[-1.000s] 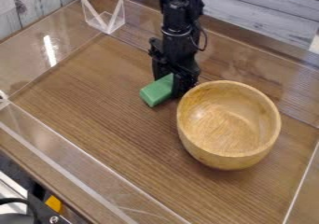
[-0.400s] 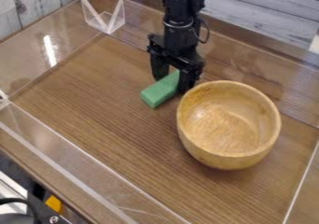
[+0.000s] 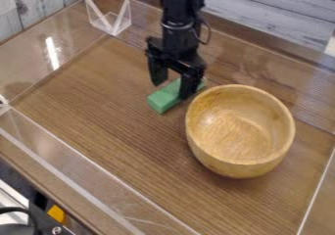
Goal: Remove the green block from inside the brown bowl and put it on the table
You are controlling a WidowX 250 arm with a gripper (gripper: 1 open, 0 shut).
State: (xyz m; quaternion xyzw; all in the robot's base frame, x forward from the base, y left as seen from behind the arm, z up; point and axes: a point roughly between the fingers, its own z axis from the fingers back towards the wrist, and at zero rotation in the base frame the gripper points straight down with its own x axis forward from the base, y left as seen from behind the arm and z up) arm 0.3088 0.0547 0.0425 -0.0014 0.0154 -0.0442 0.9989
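arm descends vertically at upper centre; gripper (image 3: pixel 173 79) open, fingers straddling above green block (image 3: pixel 164 99) on counter (image 3: pixel 92 121), left of brown bowl (image 3: pixel 241 129).

— How is the scene lit?
— Even, fairly bright light is given from above; white glare is seen on the clear acrylic wall (image 3: pixel 53 49) at the left, and soft sheen on the dark-brown wood-grain surface (image 3: pixel 105 121).
— And shadows?
— A faint one is cast inside the round light-brown wooden bowl (image 3: pixel 241 129).
— Sharpness?
— Low resolution is evident; fine detail is softened throughout.
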